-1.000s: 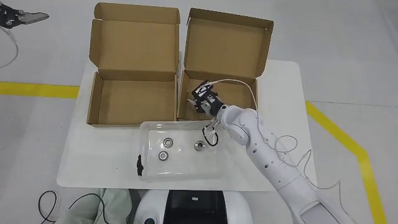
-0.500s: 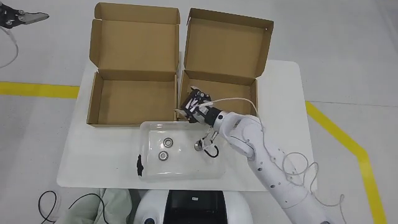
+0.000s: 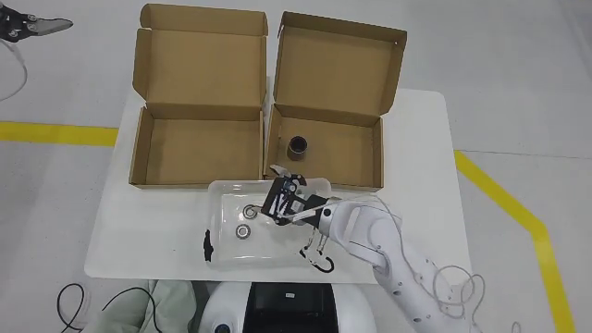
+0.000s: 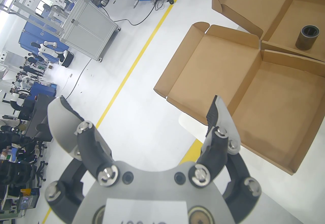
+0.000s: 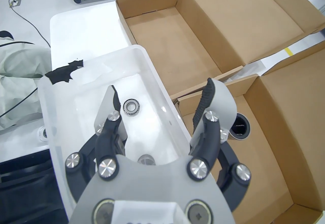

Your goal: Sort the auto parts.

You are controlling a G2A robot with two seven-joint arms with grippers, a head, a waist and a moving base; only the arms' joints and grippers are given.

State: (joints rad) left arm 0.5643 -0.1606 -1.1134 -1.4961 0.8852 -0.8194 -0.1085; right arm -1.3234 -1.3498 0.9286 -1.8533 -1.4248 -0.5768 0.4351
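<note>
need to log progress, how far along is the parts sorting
Done: one dark cylinder sits in a cardboard box. In hand: nothing; the right gripper hangs open over the clear bin, the left gripper open off the table. To go: two ring bearings and a grey part in the bin.
</note>
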